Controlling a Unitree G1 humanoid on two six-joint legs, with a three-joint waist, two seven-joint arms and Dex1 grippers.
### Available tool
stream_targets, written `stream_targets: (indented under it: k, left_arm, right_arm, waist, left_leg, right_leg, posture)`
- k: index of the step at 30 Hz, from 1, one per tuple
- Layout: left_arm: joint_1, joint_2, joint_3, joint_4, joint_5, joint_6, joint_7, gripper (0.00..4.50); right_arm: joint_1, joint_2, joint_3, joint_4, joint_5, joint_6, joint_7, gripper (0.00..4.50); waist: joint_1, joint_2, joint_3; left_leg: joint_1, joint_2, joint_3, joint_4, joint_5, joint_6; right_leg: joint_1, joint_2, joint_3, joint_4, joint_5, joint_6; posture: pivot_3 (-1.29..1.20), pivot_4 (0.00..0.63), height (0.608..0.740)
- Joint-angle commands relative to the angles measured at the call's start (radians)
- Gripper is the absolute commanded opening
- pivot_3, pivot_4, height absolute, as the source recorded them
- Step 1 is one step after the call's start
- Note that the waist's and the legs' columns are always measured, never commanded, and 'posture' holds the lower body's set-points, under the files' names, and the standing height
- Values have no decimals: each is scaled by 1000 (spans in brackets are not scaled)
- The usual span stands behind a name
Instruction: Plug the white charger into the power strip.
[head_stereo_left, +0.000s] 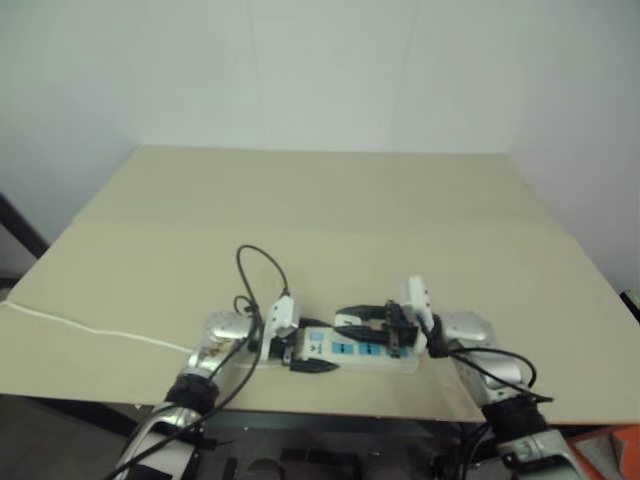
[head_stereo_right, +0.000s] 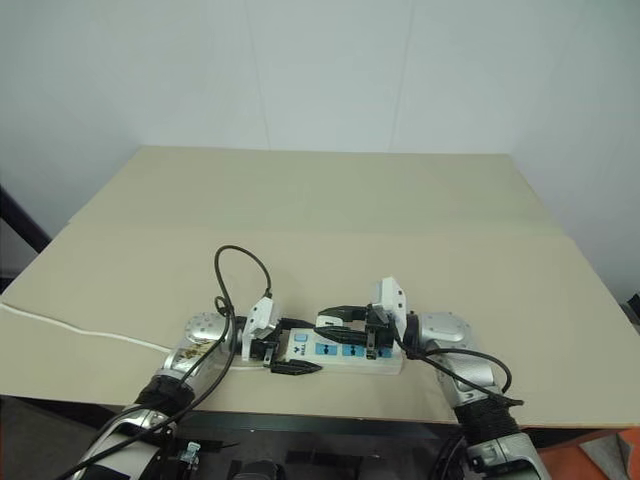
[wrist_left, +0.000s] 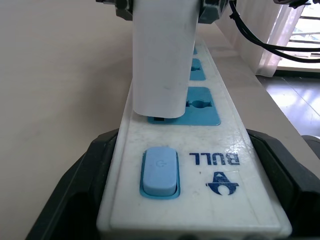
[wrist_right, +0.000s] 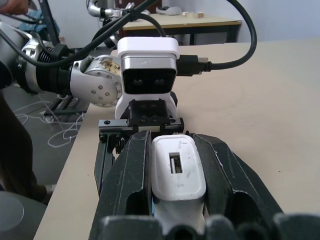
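— Beige surface (head_stereo_left: 330, 200), and everything sits close to its near edge. Starting at the left: where is the strip?

— A thin white cord (head_stereo_left: 90, 328) trails in from the left edge to the power strip (head_stereo_right: 335, 352), which lies along the near edge. The left hand (head_stereo_right: 296, 348) has its black fingers spread around the switch end, one on each long side, pressed against the body. The left wrist view shows the blue switch (wrist_left: 160, 171) between them.

— So the spread is a grip, not idle?

— It looks that way; the fingers bracket the strip snugly.

— And the plug?

— The white charger (wrist_left: 162, 55) stands over the first blue socket face (wrist_left: 200, 106) next to the switch. The right hand (wrist_right: 177, 170), coming in from the right, is clamped on the white charger. Its base is just at the socket, with what may be a pin showing under it, so it seems not fully seated.

— What could spoil it?

— If the pins are slightly off the slots, pushing would likely tip the charger in the grip or skid the strip. If the left hold slips, the strip may tilt or slide toward the near edge. A skewed press could also jam the pins partway.
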Motion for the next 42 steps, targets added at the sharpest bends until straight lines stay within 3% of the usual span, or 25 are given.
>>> stream_targets:
  k: [1,15,25,35,39,42]
  left_arm:
    - [26,19,-30,37,32,22,-16,3334]
    - [23,13,-28,44,36,19,-3,3334]
    - [23,16,-21,47,33,19,4,3334]
    - [19,9,-17,53,31,10,13,3334]
    - [21,12,-15,42,26,25,13,3334]
    - [14,37,-9,-3,6,83,-11,4239]
  right_arm:
    - [6,-48,-11,76,-62,0,-7,1143]
    - [-59,2,94,47,-99,11,9,1143]
    - [-22,-57,88,119,-122,-20,35,1143]
    - [-53,-61,115,63,-139,68,30,4486]
    - [-49,-71,111,52,-148,71,34,4486]
    - [-42,-71,105,52,-165,45,15,4500]
  waist:
    - [0,0,0]
    - [-9,-1,-1]
    - [-10,-3,-4]
    - [-11,-4,-4]
    - [-11,-4,-4]
    - [-14,-4,-4]
  left_leg:
    - [0,0,0,0,0,0]
    - [2,0,0,0,0,0]
    - [4,0,0,0,0,0]
    - [4,1,0,-1,0,0]
    - [4,1,0,-1,0,0]
    - [3,1,0,-1,0,0]
  right_leg:
    - [0,0,0,0,0,0]
    - [1,0,0,1,0,0]
    - [3,0,0,0,0,0]
    - [2,0,0,0,0,0]
    - [2,0,0,0,0,0]
    - [2,0,0,-1,0,0]
  posture:
    - [0,150,740]
    - [0,150,740]
    - [0,150,740]
    - [0,150,740]
    - [0,150,740]
    - [0,150,740]
